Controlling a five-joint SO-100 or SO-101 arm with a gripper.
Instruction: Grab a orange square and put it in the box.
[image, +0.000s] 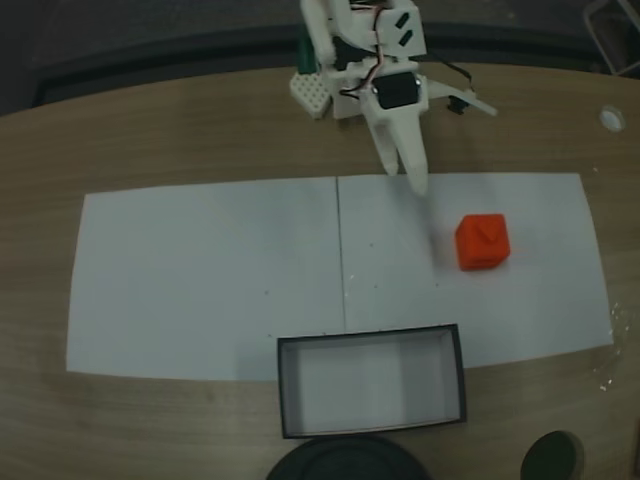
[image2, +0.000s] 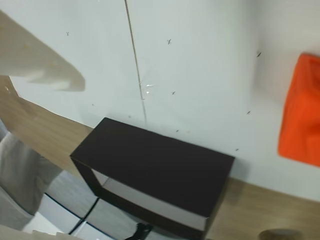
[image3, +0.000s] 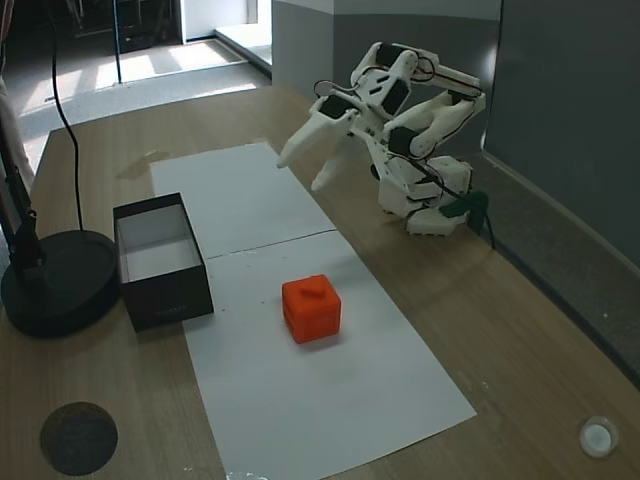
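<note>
The orange square (image: 482, 242) sits on white paper, right of centre in a fixed view, its knob facing up; it also appears as the orange square (image3: 311, 308) and at the right edge of the wrist view (image2: 302, 115). The box (image: 288, 390) stands empty at the paper's near edge, with dark walls and a pale floor, also seen as the box (image3: 165, 297) and the box (image2: 155, 160). My white gripper (image: 405, 178) hovers open above the paper, up and left of the cube and well apart from it. Its fingers are spread in another fixed view (image3: 302, 173). One finger (image2: 40, 67) shows in the wrist view.
Two white paper sheets (image: 200, 280) cover the wooden table. A black round stand base (image3: 55, 280) sits right beside the box. A dark disc (image3: 78, 437) and a small white cap (image3: 597, 436) lie near the table's corners. The arm's base (image3: 425, 195) stands by the wall.
</note>
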